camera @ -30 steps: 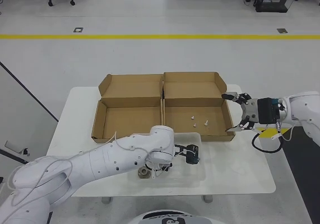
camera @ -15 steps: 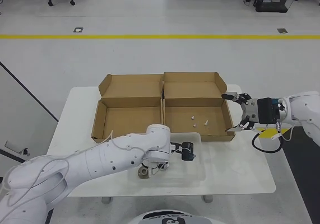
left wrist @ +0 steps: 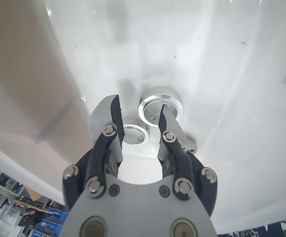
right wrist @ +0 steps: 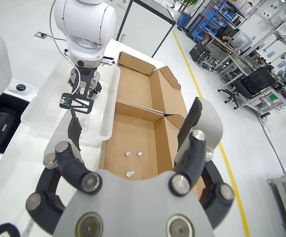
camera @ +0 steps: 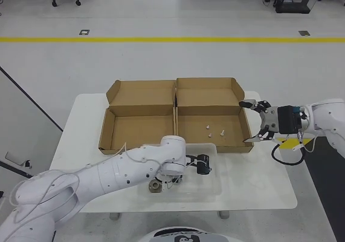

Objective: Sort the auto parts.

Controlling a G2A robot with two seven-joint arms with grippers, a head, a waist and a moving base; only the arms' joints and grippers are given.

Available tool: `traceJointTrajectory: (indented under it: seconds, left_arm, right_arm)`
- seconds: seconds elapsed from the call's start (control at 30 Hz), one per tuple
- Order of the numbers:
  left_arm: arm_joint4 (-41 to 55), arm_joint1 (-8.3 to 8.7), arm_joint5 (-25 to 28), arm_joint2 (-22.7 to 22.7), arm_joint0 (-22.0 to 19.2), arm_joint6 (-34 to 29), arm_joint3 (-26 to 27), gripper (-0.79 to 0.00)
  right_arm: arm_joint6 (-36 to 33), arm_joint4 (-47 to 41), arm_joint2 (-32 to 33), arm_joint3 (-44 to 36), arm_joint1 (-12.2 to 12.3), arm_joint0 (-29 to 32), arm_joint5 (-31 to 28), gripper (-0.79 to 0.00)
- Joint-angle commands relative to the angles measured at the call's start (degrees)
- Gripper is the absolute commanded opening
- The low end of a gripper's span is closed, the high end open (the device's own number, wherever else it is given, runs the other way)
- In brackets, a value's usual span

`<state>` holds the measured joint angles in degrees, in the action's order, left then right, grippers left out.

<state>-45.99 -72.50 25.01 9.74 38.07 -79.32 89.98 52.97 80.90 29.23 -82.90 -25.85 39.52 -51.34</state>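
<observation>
We count three metal rings in the one clear bin [left wrist: 157, 25] at the near side of the surface [camera: 263, 175]: a larger ring [left wrist: 160, 106], a second ring [left wrist: 134, 135] beside it, and a third ring [left wrist: 191, 144] mostly hidden behind a finger. The left gripper [left wrist: 138, 104] hangs low in the bin with its fingers partly spread and holding nothing (one fingertip lies over the larger ring's opening, the other over bare bin floor). Beyond the bin, two open cardboard boxes stand side by side, the left box [camera: 139, 130] and the right box [camera: 190, 130]. Three small silver parts [right wrist: 127, 153] [right wrist: 139, 153] [right wrist: 129, 173] lie on the right box's floor. The right gripper [right wrist: 135, 110] hovers at that box's outer edge, fingers wide apart and holding nothing.
</observation>
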Motion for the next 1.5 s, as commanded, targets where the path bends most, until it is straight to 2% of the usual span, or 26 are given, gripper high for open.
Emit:
traceJointTrajectory:
  seconds: [0.0, 1.07, 1.23, 1.3, 1.47]
  left_arm:
    - [0.35, -0.21, 0.38, 0.0, 0.08, 0.39, -0.15, -0.416]
    - [1.08, -1.37, 0.94, 0.0, 0.1, 0.94, -3.38, -0.493]
    - [1.16, -1.63, 0.78, 0.0, 0.25, 0.78, -4.01, -0.57]
    - [1.28, -1.76, 0.65, 0.0, 0.27, 0.65, -4.16, -0.785]
    - [1.21, -2.06, 0.47, 0.0, 0.17, 0.48, -4.52, -0.785]
  right_arm:
    - [0.0, 0.0, 0.0, 0.0, 0.0, 0.0, 0.0, 0.0]
    - [0.0, 0.0, 0.0, 0.0, 0.0, 0.0, 0.0, 0.0]
    - [0.0, 0.0, 0.0, 0.0, 0.0, 0.0, 0.0, 0.0]
    - [0.0, 0.0, 0.0, 0.0, 0.0, 0.0, 0.0, 0.0]
    - [0.0, 0.0, 0.0, 0.0, 0.0, 0.0, 0.0, 0.0]
